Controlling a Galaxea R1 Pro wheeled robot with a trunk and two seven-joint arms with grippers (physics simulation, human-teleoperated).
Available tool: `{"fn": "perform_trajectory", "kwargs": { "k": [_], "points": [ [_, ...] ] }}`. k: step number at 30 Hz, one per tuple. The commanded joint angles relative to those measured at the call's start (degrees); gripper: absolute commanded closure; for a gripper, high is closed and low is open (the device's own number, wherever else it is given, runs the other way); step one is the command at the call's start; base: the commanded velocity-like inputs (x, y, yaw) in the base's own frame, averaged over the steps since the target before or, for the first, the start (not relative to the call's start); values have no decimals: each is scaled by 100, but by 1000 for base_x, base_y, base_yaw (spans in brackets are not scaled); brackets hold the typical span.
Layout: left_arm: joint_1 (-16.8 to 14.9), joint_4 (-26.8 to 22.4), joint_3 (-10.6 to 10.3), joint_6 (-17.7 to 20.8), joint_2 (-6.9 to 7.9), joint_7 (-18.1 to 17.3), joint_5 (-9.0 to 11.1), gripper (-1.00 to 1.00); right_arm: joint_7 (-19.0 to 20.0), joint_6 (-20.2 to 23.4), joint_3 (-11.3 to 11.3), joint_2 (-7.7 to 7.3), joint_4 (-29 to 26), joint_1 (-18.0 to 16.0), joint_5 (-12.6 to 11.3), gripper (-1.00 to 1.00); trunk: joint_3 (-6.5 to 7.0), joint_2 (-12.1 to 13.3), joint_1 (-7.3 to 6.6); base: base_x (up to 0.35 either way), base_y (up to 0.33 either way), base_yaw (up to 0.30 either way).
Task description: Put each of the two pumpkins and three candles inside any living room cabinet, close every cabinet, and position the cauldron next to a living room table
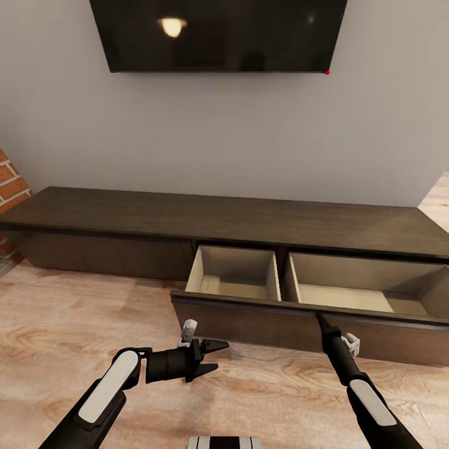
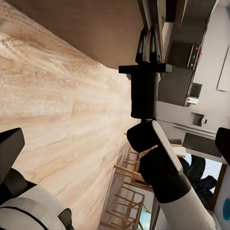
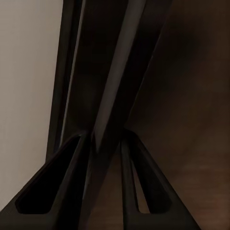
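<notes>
1. The cabinet (image 1: 224, 218), a long low dark-brown TV unit, is standing against the grey wall (image 1: 218, 131), and its long axis is running from left to right across the head view.
2. Its wide drawer (image 1: 312, 293) is standing pulled out toward the robot, showing two pale tan compartments side by side, both empty inside.
3. The drawer front (image 1: 262, 321) is facing the robot, parallel to the cabinet top.
4. No writing or brand is readable on the cabinet, and none on the dark television (image 1: 218, 34) hanging on the wall above it; a small red light is showing at the lower right corner of the screen.
5. The right gripper (image 1: 322, 320) is reaching to the top edge of the drawer front. In the right wrist view its fingers (image 3: 72, 187) are lying on both sides of a thin dark panel edge, so it seems to be closed on the drawer front.
6. The left gripper (image 1: 218, 355) is hanging over the wooden floor (image 1: 75, 324) just before the drawer, pointing to the right, with its fingers spread apart and holding nothing.
</notes>
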Motion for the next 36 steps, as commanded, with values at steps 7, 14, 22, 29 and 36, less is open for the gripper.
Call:
{"fn": "perform_trajectory", "kwargs": {
  "k": [7,14,22,29,36],
  "points": [
    [0,-5,1,6,6,-27,-22,-100,116,28,-297,-4,-14,92,-135,-100,-5,-3,-3,0,0,0],
    [0,-3,2,6,6,-27,-22,-100,107,28,-305,-4,-14,92,-137,-100,-5,-3,-3,0,0,0],
    [0,-4,4,6,6,-27,-22,-100,97,28,-305,-4,-14,92,-135,-100,-5,-3,-3,-69,0,0],
    [0,-5,4,6,13,-27,-22,-100,41,36,-297,-4,-14,92,-140,-100,-5,-3,-3,-170,0,0],
    [0,-7,-2,6,7,-27,-22,-100,-21,58,-292,-10,-19,92,-143,-100,-5,-3,-3,-206,0,0]
  ]
}}
